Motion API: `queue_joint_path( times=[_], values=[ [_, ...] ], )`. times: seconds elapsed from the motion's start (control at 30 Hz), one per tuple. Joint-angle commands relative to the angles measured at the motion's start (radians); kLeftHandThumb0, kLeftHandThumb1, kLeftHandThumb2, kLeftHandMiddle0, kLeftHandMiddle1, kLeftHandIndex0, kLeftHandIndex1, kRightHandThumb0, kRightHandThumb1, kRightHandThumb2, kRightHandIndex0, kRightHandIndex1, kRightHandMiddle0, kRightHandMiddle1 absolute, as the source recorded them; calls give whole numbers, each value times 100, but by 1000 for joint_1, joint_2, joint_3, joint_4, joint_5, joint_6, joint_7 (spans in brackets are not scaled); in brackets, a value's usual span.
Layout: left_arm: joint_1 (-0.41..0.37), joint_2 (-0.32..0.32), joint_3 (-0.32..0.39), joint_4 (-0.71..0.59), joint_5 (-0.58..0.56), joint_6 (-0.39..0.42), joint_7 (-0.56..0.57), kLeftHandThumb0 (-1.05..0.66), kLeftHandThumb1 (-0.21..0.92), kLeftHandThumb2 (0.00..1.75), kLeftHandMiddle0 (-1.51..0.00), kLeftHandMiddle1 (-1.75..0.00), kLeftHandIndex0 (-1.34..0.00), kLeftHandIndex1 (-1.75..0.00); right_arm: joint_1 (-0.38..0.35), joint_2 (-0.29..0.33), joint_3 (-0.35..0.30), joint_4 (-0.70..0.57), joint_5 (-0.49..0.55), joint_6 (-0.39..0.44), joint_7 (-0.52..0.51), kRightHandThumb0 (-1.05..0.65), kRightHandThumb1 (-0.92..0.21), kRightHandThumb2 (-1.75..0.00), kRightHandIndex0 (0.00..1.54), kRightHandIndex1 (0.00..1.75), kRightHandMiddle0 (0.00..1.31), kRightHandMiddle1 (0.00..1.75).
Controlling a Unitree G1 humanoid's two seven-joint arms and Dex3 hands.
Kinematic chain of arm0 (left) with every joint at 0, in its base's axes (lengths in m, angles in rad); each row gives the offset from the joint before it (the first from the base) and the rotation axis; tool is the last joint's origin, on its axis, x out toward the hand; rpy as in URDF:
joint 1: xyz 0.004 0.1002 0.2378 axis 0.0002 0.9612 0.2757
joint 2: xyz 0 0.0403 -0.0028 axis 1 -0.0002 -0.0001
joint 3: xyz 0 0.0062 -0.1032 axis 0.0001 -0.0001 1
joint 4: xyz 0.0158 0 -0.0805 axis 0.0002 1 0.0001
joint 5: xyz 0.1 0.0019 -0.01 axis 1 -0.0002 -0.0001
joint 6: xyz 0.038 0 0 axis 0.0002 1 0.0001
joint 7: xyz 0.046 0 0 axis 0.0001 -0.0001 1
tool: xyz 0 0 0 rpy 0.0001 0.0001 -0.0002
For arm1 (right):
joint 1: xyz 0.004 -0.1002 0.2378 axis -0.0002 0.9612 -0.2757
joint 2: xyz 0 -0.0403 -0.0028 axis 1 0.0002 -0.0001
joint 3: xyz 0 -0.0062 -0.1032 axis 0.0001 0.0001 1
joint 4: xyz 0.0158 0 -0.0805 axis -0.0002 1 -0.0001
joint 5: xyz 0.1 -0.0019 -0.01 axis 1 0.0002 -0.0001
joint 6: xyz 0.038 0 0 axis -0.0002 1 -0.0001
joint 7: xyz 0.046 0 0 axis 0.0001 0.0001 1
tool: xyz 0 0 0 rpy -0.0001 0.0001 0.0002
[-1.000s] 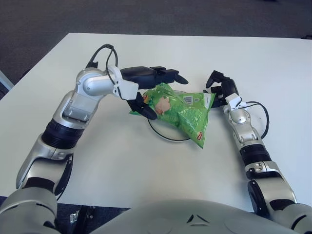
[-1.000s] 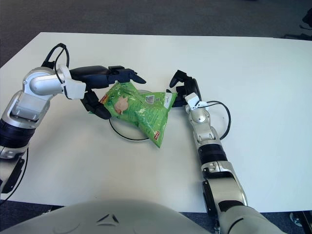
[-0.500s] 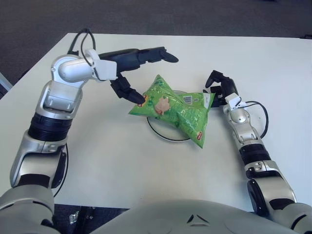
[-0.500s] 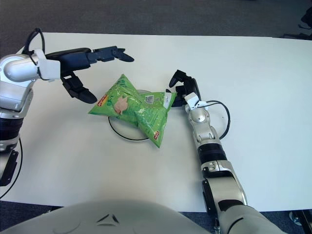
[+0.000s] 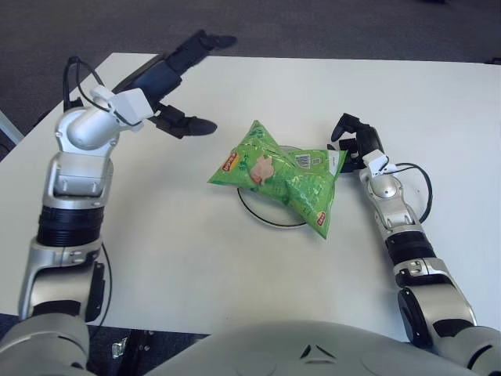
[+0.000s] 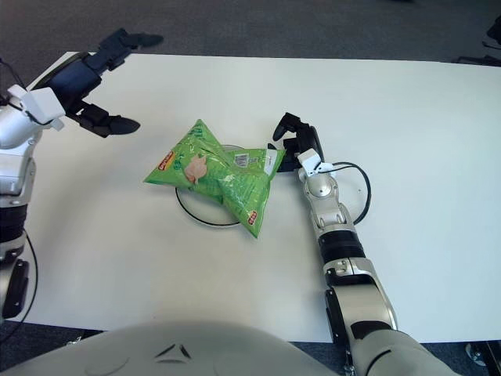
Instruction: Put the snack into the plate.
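White counter (image 5: 196,274) holds a round plate (image 5: 262,211) with a green snack bag (image 5: 286,174) lying on it. Left hand (image 5: 174,82) is up beside the bag, fingers spread, holding nothing. Right hand (image 5: 356,139) is beside the bag's corner.

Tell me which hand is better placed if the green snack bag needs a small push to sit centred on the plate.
Probably the right hand: it sits beside the green snack bag's right corner at the plate. The left hand is open and raised well off to the bag's left.
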Motion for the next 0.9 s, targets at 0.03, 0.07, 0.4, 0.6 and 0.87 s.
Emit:
queue_joint_path(
  times=[0.03, 0.07, 0.4, 0.6, 0.87],
  values=[
    [50, -95, 31, 19, 29, 14, 160, -86, 70, 53, -21, -17, 0, -65, 76, 9, 17, 71, -9, 65, 31, -51, -26, -139, 133, 175, 67, 175],
    [58, -118, 37, 12, 22, 25, 188, -85, 69, 54, -21, -19, 0, -66, 77, 8, 18, 71, -10, 64, 31, -51, -26, -139, 133, 175, 67, 175],
    [62, -243, 134, 144, -178, 58, 269, -55, 54, 90, -28, -89, 0, -101, 78, 3, 24, 75, -17, 54, 32, -50, -28, -137, 133, 175, 65, 175],
    [170, -378, 134, 93, -269, 48, 325, -52, 58, 94, -26, -99, 0, -111, 81, 3, 23, 73, -15, 51, 32, -50, -28, -136, 133, 175, 65, 175],
    [279, -488, 111, 109, -237, -63, 399, -56, 64, 91, -29, -121, -2, -135, 85, 4, 22, 67, -11, 50, 36, -50, -28, -136, 134, 175, 65, 175]
  ],
)
